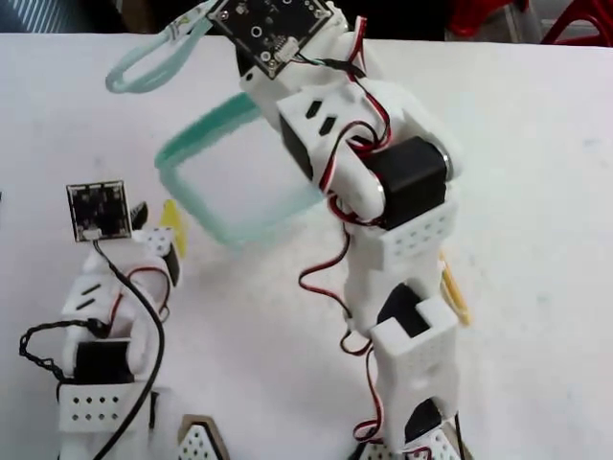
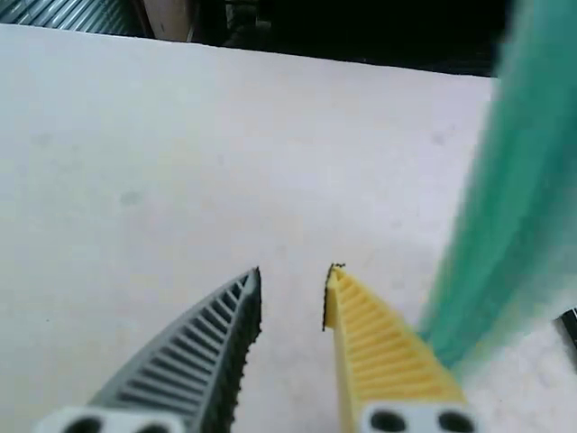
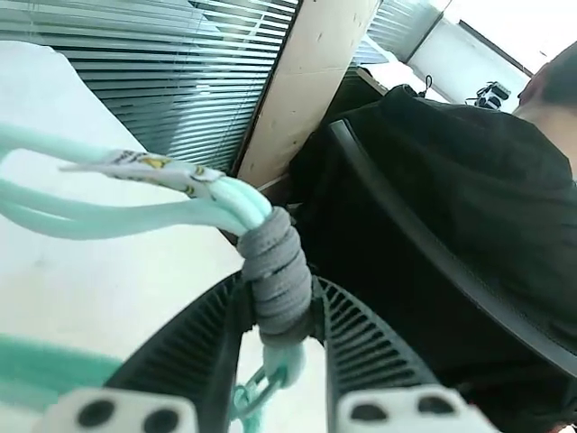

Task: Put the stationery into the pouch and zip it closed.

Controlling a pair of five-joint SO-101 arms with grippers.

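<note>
Pouch (image 1: pixel 201 131): translucent, teal-edged, lifted off table (image 1: pixel 536 144), hanging from its strap. Contents not discernible. Mint strap loop (image 3: pixel 135 212) pinched at grey wrap (image 3: pixel 278 262) by right gripper (image 3: pixel 279 293). Left gripper (image 2: pixel 293 280) spread, empty, just beside teal edge. Likely step: zipping. Next: left pins pouch, right draws strap along zip. Thin yellow item (image 1: pixel 453 286) beside right arm, possibly unpacked stationery.

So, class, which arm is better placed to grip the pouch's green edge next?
Left, probably. The left gripper is open right beside the pouch's green edge, while the right gripper is shut on the grey strap wrap.
</note>
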